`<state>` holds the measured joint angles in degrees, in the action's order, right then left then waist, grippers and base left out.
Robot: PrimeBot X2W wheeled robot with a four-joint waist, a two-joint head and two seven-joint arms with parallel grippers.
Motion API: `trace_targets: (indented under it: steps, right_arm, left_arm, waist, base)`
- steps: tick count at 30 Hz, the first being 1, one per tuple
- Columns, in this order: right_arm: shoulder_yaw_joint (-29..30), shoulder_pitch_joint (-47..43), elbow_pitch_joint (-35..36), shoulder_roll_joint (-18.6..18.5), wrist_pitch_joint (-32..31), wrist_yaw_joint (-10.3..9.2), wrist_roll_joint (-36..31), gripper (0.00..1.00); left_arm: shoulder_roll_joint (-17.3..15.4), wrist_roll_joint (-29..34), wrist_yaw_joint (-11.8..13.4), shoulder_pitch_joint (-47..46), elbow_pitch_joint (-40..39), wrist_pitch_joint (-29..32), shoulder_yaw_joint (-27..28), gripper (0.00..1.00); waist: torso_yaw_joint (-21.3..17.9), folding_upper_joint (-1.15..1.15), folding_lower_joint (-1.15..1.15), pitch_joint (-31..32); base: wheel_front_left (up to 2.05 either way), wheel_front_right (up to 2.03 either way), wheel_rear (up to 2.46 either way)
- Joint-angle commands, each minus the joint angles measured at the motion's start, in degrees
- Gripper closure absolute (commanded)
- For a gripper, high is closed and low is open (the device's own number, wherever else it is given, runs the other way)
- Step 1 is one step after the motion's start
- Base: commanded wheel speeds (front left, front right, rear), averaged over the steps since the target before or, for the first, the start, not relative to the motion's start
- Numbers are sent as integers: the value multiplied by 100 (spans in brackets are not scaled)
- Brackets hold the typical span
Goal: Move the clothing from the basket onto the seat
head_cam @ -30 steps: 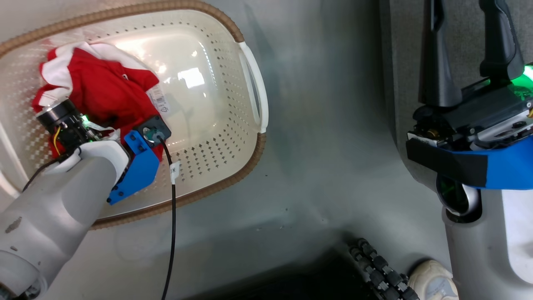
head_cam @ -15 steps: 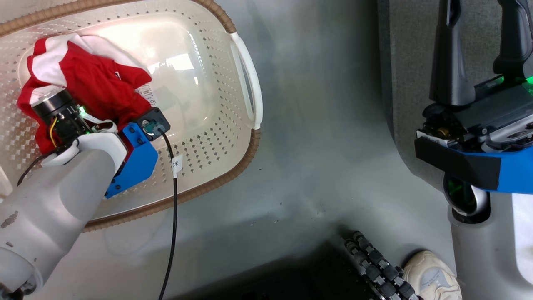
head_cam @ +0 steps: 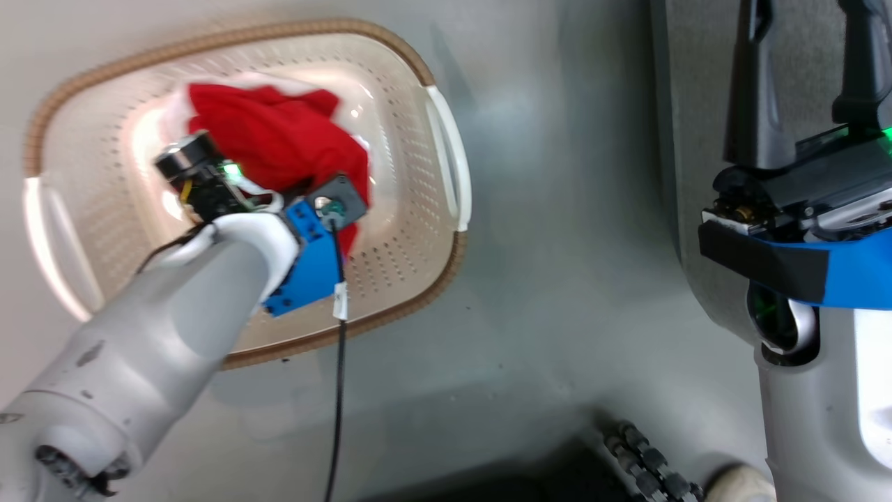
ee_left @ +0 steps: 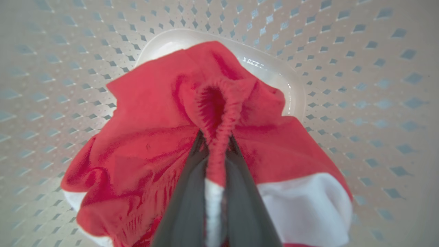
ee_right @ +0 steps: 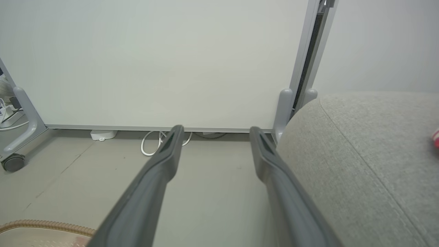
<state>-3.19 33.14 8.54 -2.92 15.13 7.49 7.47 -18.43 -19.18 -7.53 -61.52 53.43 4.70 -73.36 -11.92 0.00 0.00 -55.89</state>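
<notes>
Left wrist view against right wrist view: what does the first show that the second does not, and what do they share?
Left wrist view: the left gripper shut on a gathered red fold of the clothing, white trim between its fingers.
Right wrist view: the right gripper open, the floor beyond it, the grey seat at its right, a white panel behind.
Shared: the basket, as perforated wall in the left wrist view and as brown rim low in the right wrist view.

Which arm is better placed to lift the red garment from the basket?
Left. The left gripper is shut on the bright red fabric garment inside the cream perforated basket; the right gripper is open, empty.
</notes>
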Motion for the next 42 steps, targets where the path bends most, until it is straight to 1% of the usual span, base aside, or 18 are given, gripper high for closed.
trace_targets:
  steps: [1,6,7,14,17,21,23,29,32,42]
  right_arm:
    - [28,-49,-55,6,3,1,-64,0]
    - [81,-205,-228,5,3,1,-201,0]
    - [81,-205,-228,5,3,1,-201,0]
    - [179,-503,-478,4,3,1,-363,0]
    - [222,-648,-579,4,3,1,-385,0]
    - [197,-854,-727,4,3,1,-396,0]
    - [201,-952,-800,3,3,1,-371,0]
    - [227,-1246,-955,4,3,1,-328,0]
    - [212,-1390,-1035,4,3,1,-297,0]
    - [165,-1802,-1254,4,3,1,-157,0]
  left_arm:
    - [99,-76,11,-84,4,-197,-13,100]
    - [395,-316,11,-4,123,-784,-13,100]
    - [395,-316,11,-4,123,-784,-13,100]
    - [753,-829,11,130,345,-1660,-14,100]
    - [892,-950,11,185,401,-1885,16,100]
    - [998,-1073,11,323,371,-1988,146,100]
    - [1011,-1102,24,352,171,-1994,326,100]
    - [876,-1072,68,687,-478,-1995,985,100]
    - [823,-1003,119,845,-786,-1995,1340,100]
    - [730,-739,163,1253,-1569,-1997,2427,100]
  waist:
    - [206,0,0,275]
    - [462,0,0,755]
    - [462,0,0,755]
    - [801,0,0,1516]
    - [942,0,0,1841]
    - [1062,0,0,2245]
    - [1101,0,0,2445]
    - [1211,0,0,2976]
    - [1252,0,0,3218]
    - [1324,0,0,3928]
  base:
    - [0,0,0]
    - [0,0,0]
    - [0,0,0]
    - [0,0,0]
    - [0,0,0]
    - [0,0,0]
    - [0,0,0]
    - [0,0,0]
    - [0,0,0]
    - [0,0,0]
